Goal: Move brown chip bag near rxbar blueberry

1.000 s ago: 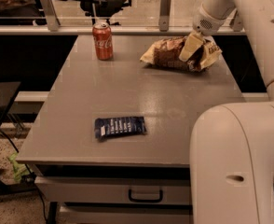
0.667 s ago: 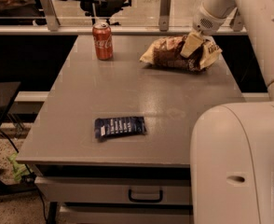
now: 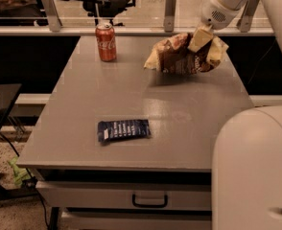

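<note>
The brown chip bag (image 3: 179, 55), dark brown with pale cream ends, hangs just above the far right part of the grey table (image 3: 131, 95). My gripper (image 3: 199, 38) comes down from the upper right and is shut on the bag's top. The rxbar blueberry (image 3: 123, 130), a small flat navy bar with white lettering, lies flat near the table's front edge, well to the front-left of the bag.
A red soda can (image 3: 106, 42) stands upright at the far left of the table. A drawer with a handle (image 3: 149, 201) sits under the tabletop. My white robot body (image 3: 253, 171) fills the lower right. A glass rail (image 3: 131, 30) runs behind the table.
The gripper has lifted the chip bag off the tabletop; the bag now hangs above its shadow. The bar and can have not moved.
</note>
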`<state>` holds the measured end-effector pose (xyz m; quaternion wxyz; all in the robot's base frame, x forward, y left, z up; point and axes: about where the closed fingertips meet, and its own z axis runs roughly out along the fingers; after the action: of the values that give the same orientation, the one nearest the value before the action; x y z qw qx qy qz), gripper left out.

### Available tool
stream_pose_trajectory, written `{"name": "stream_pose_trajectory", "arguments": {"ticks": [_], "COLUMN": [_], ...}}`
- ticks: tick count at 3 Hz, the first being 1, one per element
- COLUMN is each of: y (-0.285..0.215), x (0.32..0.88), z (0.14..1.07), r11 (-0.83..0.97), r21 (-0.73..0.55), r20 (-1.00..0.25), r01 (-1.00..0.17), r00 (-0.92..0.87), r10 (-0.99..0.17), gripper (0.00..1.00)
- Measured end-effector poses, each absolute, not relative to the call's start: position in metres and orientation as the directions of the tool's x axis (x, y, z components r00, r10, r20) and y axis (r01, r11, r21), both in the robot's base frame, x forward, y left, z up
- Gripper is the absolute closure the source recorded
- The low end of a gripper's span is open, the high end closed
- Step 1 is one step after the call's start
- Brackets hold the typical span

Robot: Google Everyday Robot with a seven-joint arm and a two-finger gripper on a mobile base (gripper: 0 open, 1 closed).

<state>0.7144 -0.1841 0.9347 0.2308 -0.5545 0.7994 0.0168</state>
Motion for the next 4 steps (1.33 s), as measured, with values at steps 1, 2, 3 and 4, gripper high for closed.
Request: {"name": "stream_pose_trajectory", "arguments": {"ticks": [1,2,3,4], "y": [-0.171,-0.155,-0.140,-0.121], "x": [0.679,0.636,0.595,0.559], "z": [0.952,0.962,0.959,0.953], "r11": [0.316,0.258,0.214,0.165], "r21": [-0.237,-0.237,-0.217,-0.195], "r20": [-0.402,-0.418,-0.434,-0.452], "r01": [-0.919,-0.937,-0.952,-0.967], "r00": [-0.203,-0.141,-0.103,-0.060], "r10": [-0.893,-0.897,-0.895,-0.890], "gripper": [1.00,1.00,1.00,0.85]}}
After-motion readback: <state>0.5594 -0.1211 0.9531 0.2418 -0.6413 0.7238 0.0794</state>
